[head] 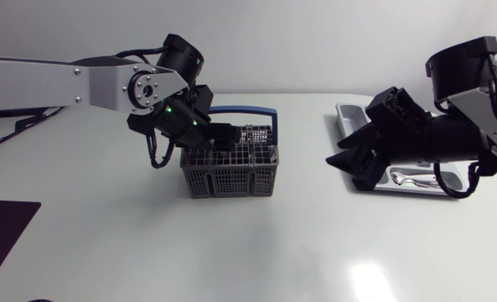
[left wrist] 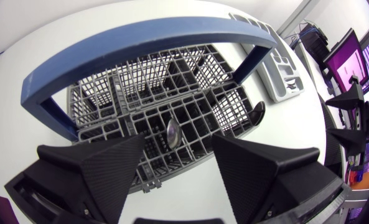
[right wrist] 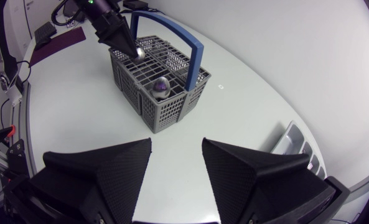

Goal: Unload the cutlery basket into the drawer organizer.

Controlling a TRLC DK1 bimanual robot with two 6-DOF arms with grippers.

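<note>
A grey cutlery basket (head: 230,174) with a blue handle (head: 244,110) stands mid-table. My left gripper (head: 227,138) hangs just over its near-left compartments, fingers apart. In the left wrist view a spoon's bowl (left wrist: 172,130) stands up out of the basket (left wrist: 190,99) between the fingers of that gripper (left wrist: 175,155), touching neither. The right wrist view shows that spoon (right wrist: 139,53) at the left gripper's tips (right wrist: 133,48) and a second spoon (right wrist: 161,86) nearer the basket's end. My right gripper (right wrist: 177,155) is open and empty, over the organizer's (head: 349,113) near end.
The grey drawer organizer (right wrist: 296,140) lies at the table's right side with spoons (head: 409,179) in one compartment. A dark mat (head: 5,239) lies at the front left corner. Bare white table separates basket and organizer.
</note>
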